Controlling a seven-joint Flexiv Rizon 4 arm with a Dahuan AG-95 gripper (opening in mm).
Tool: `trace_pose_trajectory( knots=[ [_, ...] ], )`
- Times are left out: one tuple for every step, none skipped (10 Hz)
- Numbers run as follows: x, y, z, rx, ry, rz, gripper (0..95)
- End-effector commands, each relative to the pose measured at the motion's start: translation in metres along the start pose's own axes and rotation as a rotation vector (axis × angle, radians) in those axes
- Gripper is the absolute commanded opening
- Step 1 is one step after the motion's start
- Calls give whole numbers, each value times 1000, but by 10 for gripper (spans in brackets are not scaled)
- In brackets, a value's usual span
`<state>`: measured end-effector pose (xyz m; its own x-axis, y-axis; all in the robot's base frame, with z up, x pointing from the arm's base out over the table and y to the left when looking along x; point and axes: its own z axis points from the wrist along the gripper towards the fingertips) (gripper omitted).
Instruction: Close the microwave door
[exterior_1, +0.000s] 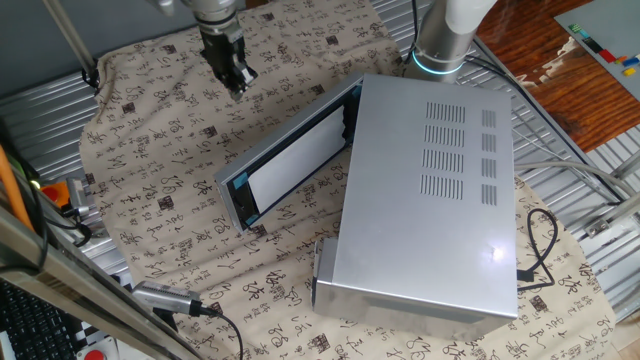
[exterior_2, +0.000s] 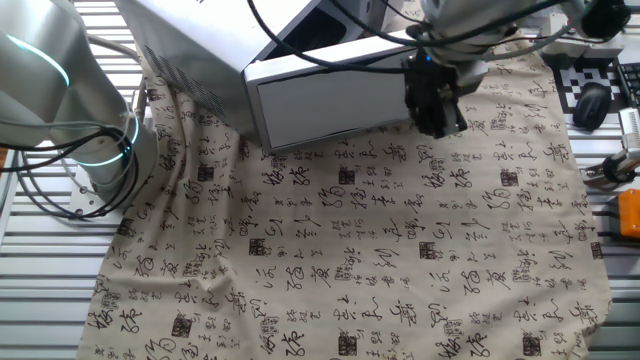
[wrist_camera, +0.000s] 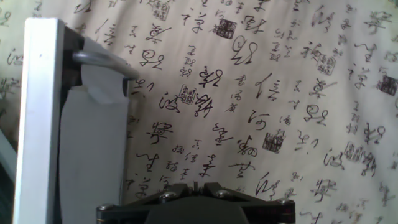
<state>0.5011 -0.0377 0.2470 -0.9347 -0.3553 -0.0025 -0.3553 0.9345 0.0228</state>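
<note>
Microwave (exterior_1: 425, 200): large silver-grey box lying on the patterned cloth (exterior_1: 170, 190), rows of vent slots on its top panel, black cord (exterior_1: 540, 250) trailing off its right end. A bright glare spot sits on the top panel near the cord side.

Door (exterior_1: 290, 160): long flat panel, silver-grey frame, dark inner edge, pale whitish window. It stands ajar, swung out from the microwave's front at an angle, hinged at the far end near the arm base; the free end sits out over the cloth with a wedge-shaped gap to the box. In the other fixed view the door (exterior_2: 335, 100) shows its broad grey face toward the camera. In the hand view the door (wrist_camera: 43, 124) runs along the left edge, with a curved grey handle (wrist_camera: 102, 61) at its top.

Gripper (exterior_1: 238, 75): above the cloth, near the door's outer face, apart from it in the one fixed view. In the other fixed view the gripper (exterior_2: 440, 110) overlaps the door's right end; contact cannot be told. Fingers appear close together, holding nothing.
</note>
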Motion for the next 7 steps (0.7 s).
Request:
trace_pose_trajectory(
  knots=[
    [1,0,-1,-22,-5,-46,0],
    [-2,3,-1,-22,-4,-42,0],
    [-5,6,-2,-24,-4,-42,0],
    [-8,9,-3,-25,-4,-40,0],
    [-17,15,-3,-24,-3,-31,0],
    [-26,21,-1,-25,-3,-22,0],
    [-33,25,0,-24,-5,-14,0]
  ],
)
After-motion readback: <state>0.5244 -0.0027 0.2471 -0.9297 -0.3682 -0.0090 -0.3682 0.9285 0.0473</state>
